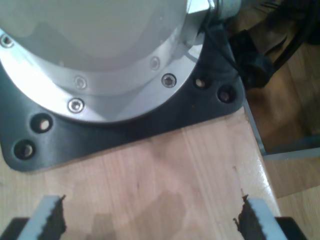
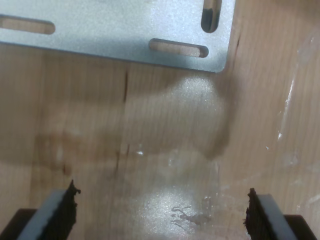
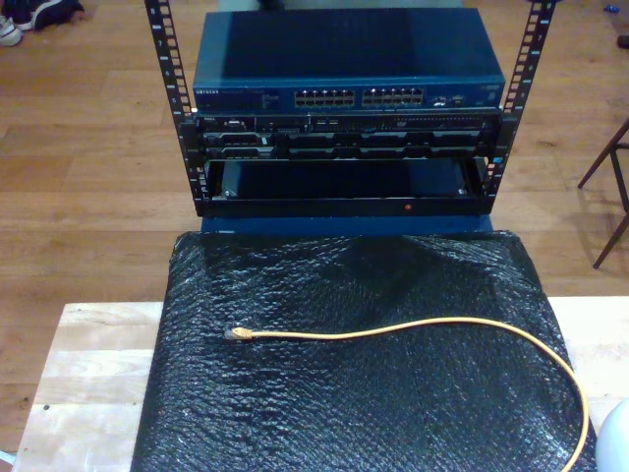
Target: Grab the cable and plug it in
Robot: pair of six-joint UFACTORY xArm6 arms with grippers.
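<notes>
Hovering spread and empty over bare wood, both grippers (image 1: 150,217) (image 2: 162,215) hold nothing, while the cable (image 3: 432,329) lies across the black mat (image 3: 344,413) in the exterior view.

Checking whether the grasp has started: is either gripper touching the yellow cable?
Apart. The exterior view shows the cable lying alone on the black mat; both wrist views show open jaws over bare wood, my first gripper and my second gripper.

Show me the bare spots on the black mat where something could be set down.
The black mat is bare between the cable and the rack, and inside the cable's curve toward the near edge. The cable's line across the middle is the one occupied strip.
</notes>
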